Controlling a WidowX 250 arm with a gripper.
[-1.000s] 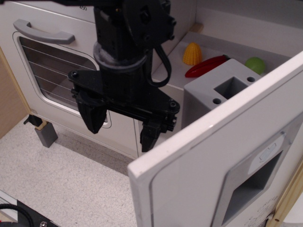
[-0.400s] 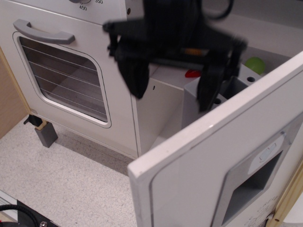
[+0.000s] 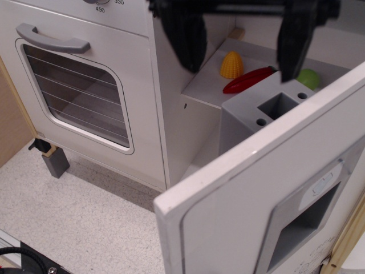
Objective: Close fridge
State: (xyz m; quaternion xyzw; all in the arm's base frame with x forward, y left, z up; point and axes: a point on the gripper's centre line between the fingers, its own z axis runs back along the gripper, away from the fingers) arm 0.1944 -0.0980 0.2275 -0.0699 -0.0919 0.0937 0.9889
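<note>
Hovering my gripper point(image 3: 240, 43) at top of view above the fridge point(image 3: 228, 228), fingers point(image 3: 187, 37) spread wide, holding nothing, door swung open toward me, oven point(image 3: 80, 85) at left.

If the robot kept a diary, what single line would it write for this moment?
task: close fridge | white toy fridge door: wide open | black gripper: open, above shelf, touching nothing | shelf: yellow cone, red pepper, green ball
</note>
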